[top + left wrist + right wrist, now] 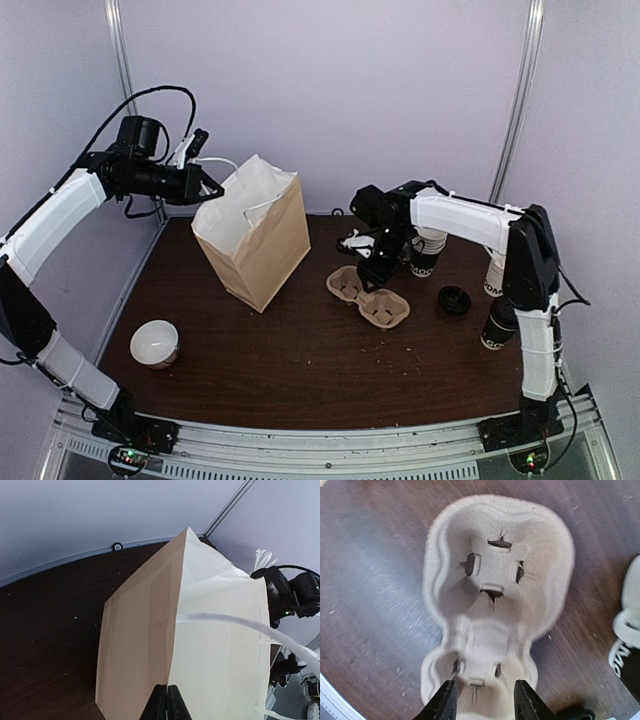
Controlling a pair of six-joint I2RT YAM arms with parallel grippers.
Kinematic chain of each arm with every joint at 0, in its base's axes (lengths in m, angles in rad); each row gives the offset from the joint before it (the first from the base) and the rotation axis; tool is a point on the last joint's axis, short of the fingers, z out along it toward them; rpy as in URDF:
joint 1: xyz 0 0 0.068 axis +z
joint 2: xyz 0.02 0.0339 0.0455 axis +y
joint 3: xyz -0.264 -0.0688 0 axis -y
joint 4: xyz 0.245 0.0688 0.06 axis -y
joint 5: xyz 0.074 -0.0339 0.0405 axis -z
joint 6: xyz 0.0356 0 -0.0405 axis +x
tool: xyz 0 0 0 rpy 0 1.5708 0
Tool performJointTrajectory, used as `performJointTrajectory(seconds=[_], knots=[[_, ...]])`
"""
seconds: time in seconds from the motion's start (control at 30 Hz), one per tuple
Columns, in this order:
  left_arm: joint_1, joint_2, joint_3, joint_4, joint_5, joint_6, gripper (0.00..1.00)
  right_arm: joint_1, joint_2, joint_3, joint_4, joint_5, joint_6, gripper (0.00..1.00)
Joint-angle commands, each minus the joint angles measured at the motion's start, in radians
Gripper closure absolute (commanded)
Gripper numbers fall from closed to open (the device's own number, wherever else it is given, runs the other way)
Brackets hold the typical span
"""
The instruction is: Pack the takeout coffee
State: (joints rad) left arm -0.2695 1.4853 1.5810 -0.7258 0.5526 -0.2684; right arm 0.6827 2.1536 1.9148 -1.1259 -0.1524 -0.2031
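Holding the bag (255, 240) by its top rim with the left gripper (213, 187), up at far left. Clenched flat on the paper there, with no gap to be seen in the left wrist view (167, 700). Probably done to hold the mouth pulled wide and tipped toward the left side, ready to take a load from the right arm.

Hovering low over the carrier (368, 295) with the right gripper (370, 283), around mid table (300, 370). Released and spread roughly as wide as the pulp's narrow waist, straddling the near well from above (482, 700). Grasping nothing; impossible to say whether brushing the pulp or just clear of it. Judged to be lining up for a pinch on the carrier, to steady or shift it before loading. Both wells bare.

Just right of that gripper, the cup (424, 262): upright on the table, white above a black lettered band, outside both carrier and bag. Hard to tell from here whether capped. Farther right, two other cups (495, 275), partly hidden behind the right arm, with a loose black lid (455, 299) lying between. At near left, well apart from everything, a white bowl (155, 343). Packing judged barely begun.
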Motion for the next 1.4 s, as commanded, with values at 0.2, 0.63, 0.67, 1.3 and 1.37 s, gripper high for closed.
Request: performJointTrajectory(seconds=[0.2, 0.63, 0.67, 1.3, 1.37], knots=[[0.009, 0.034, 0.024, 0.06, 0.139, 0.015, 1.0, -0.028, -0.353, -0.177, 0.06, -0.081, -0.074, 0.57], [0.007, 0.015, 0.002, 0.054, 0.105, 0.032, 1.0, -0.028, -0.077, -0.03, 0.017, -0.076, -0.041, 0.53], [0.007, 0.015, 0.003, 0.053, 0.102, 0.033, 1.0, -0.027, -0.057, -0.016, 0.011, -0.074, -0.038, 0.53], [0.008, 0.004, -0.003, 0.051, 0.084, 0.028, 1.0, -0.026, 0.116, 0.109, -0.026, -0.009, -0.008, 0.52], [0.009, 0.005, -0.003, 0.051, 0.084, 0.028, 1.0, -0.026, 0.125, 0.108, -0.026, -0.012, -0.007, 0.52]])
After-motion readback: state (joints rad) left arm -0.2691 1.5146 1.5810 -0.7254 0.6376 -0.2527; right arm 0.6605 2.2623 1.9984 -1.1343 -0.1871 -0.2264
